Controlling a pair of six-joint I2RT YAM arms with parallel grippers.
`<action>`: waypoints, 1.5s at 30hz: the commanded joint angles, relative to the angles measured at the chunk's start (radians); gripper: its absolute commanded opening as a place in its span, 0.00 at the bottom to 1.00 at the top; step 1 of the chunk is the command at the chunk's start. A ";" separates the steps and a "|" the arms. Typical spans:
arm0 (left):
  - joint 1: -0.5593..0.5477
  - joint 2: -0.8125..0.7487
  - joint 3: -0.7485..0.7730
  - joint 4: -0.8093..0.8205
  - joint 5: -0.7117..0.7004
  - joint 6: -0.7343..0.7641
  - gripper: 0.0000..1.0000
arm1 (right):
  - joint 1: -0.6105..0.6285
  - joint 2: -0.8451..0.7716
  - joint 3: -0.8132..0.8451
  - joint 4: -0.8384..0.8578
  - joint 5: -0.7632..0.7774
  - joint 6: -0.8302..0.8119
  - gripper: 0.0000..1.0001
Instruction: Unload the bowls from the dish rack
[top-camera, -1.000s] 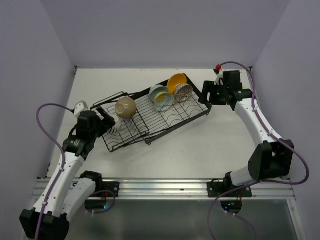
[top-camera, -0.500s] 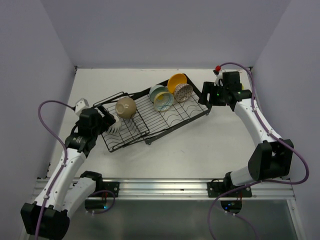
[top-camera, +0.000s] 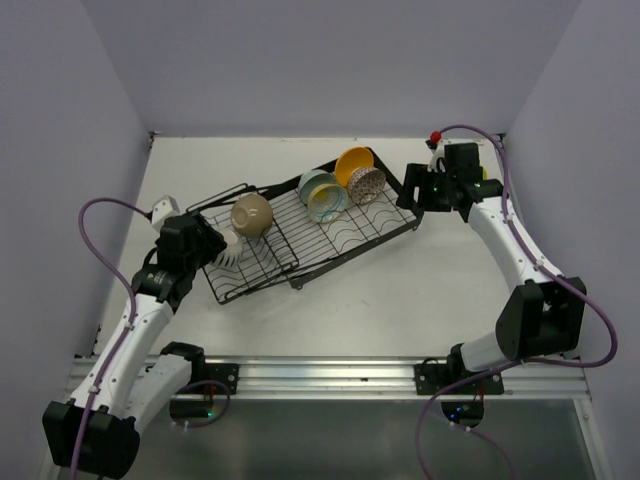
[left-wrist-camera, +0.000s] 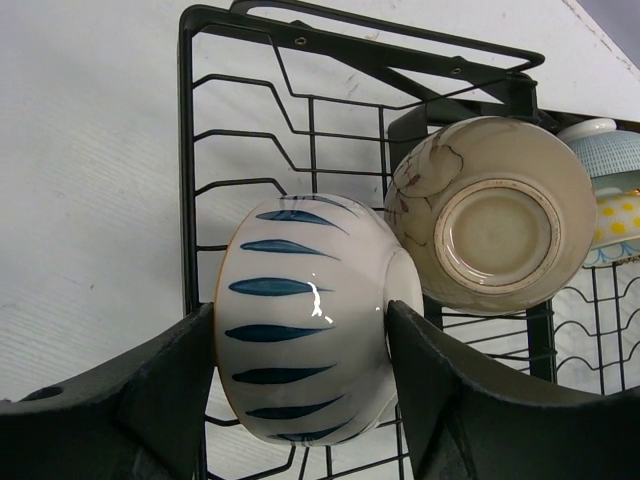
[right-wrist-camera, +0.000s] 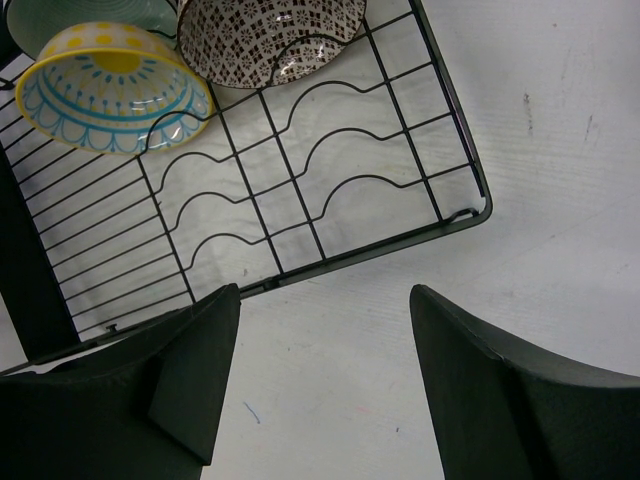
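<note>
The left fingers (left-wrist-camera: 165, 395) pinch the blue-striped white bowl (left-wrist-camera: 305, 320) between them inside the dish rack (left-wrist-camera: 187, 150), while the right fingers (right-wrist-camera: 190, 375) stand wide apart above the rack's corner.

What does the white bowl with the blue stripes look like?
The white bowl with blue stripes is small, round and shiny, probably ceramic, with dark blue leaf-shaped strokes down its outside. It is tipped on its side in the black wire dish rack. The left gripper has a black finger pressed against each side of it. A beige bowl sits close beside it, base towards the camera.
</note>
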 joint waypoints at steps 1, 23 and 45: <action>0.009 0.001 -0.010 0.059 -0.006 0.009 0.66 | 0.005 0.005 0.000 0.030 -0.015 0.013 0.73; 0.009 -0.062 0.033 0.039 0.030 0.018 0.34 | 0.005 0.005 0.000 0.030 -0.015 0.013 0.72; 0.009 -0.143 0.083 0.001 0.140 0.021 0.24 | 0.006 -0.019 0.000 0.038 -0.064 0.018 0.72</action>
